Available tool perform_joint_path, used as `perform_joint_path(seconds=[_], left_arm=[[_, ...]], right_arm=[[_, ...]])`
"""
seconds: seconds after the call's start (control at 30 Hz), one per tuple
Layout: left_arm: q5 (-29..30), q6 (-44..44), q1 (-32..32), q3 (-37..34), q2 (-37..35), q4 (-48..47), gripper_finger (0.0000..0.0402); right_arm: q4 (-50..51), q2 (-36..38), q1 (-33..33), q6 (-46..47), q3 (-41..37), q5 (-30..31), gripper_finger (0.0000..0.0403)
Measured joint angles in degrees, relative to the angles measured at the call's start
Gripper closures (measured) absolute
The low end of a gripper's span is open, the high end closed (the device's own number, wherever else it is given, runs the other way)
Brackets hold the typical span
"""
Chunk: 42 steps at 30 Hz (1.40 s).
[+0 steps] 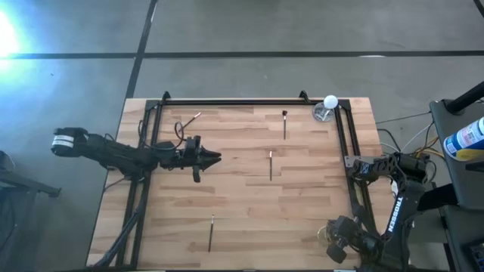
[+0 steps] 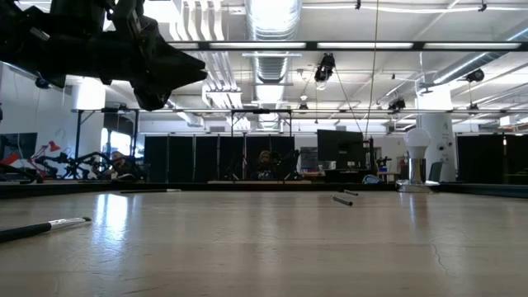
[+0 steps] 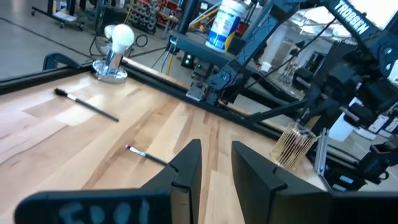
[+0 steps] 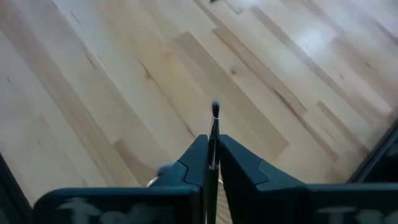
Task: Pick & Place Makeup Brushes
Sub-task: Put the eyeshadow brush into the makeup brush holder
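Note:
My right gripper (image 4: 212, 144) is shut on a thin makeup brush (image 4: 214, 124), above the table near its right near corner (image 1: 338, 243). My left gripper (image 3: 216, 155) is open and empty, held above the table's left middle (image 1: 214, 158). It shows high at the upper left in the low view (image 2: 186, 74). Several brushes lie flat on the wood: one at the far left (image 1: 189, 121), a dark one at the far middle (image 1: 284, 125), one at the centre (image 1: 271, 165) and one near the front (image 1: 211, 233). My right gripper pinches the brush's thin shaft (image 4: 213, 138) between its two fingers. The brush lies along the fingers, and its small bristle tip (image 4: 215, 109) sticks out past the fingertips. The brush is lifted clear of the wood below.
A shiny round holder with a white ball on top (image 1: 326, 110) stands at the far right corner. A black frame rail (image 1: 242, 103) runs along the far and side edges. A pale golden wiry thing (image 3: 292, 146) sits by my right arm. Cables and a bottle (image 1: 469, 137) lie off the right edge.

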<state>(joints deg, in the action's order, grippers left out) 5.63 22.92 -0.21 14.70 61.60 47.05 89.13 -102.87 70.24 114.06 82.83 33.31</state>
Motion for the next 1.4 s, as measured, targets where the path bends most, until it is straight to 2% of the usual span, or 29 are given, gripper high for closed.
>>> perform_joint_path(seconds=[0.3,0.4,0.47,0.53,0.6,0.7,0.83,0.97,1.1,1.2,1.4], left_arm=[[1.35,-1.58,0.05,0.0,0.0,-0.95,0.0321],[3.91,-2.3,0.11,0.0,0.01,-0.91,0.0323],[5.59,-2.6,0.13,0.0,0.59,-0.35,0.0329],[5.6,-3.54,0.42,0.0,1.88,0.1,0.0344],[3.11,-4.75,0.97,0.0,4.04,1.37,0.0369],[-1.36,-5.81,2.15,-0.04,8.61,7.02,0.0395],[-6.7,-6.49,4.25,-0.04,14.95,17.96,0.04],[-10.07,-6.5,7.15,-0.04,20.07,26.66,0.0401],[-12.7,-5.51,9.9,-0.04,23.31,30.89,0.0401],[-12.72,-5.27,11.17,-0.04,24.83,30.97,0.0401],[-11.91,-3.88,11.79,-0.04,27.16,31.97,0.0401]], right_arm=[[0.13,0.79,-0.56,-0.98,2.34,-0.88,0.0296],[0.18,2.4,-2.19,-2.84,3.72,-0.63,0.0293],[-0.3,3.87,-4.11,-5.65,3.9,1.8,0.0303],[-2.28,5.22,-6.73,-10.84,2.96,6.76,0.0322],[-6.5,6.81,-10.07,-18.99,0.87,10.44,0.0348],[-15.54,10.38,-16.46,-31.19,-3.97,11.42,0.0386],[-34.88,16.53,-25.59,-47.96,-13.72,11.77,0.0394],[-59.25,23.1,-34.88,-63.78,-25.08,6.85,0.0395],[-77.8,26.74,-45.09,-71.77,-34.03,-0.62,0.0395],[-83.5,26.98,-52.82,-73.75,-37.37,-6.33,0.0395],[-82.63,22.54,-66.96,-68.16,-38.18,-12.21,0.0394]])
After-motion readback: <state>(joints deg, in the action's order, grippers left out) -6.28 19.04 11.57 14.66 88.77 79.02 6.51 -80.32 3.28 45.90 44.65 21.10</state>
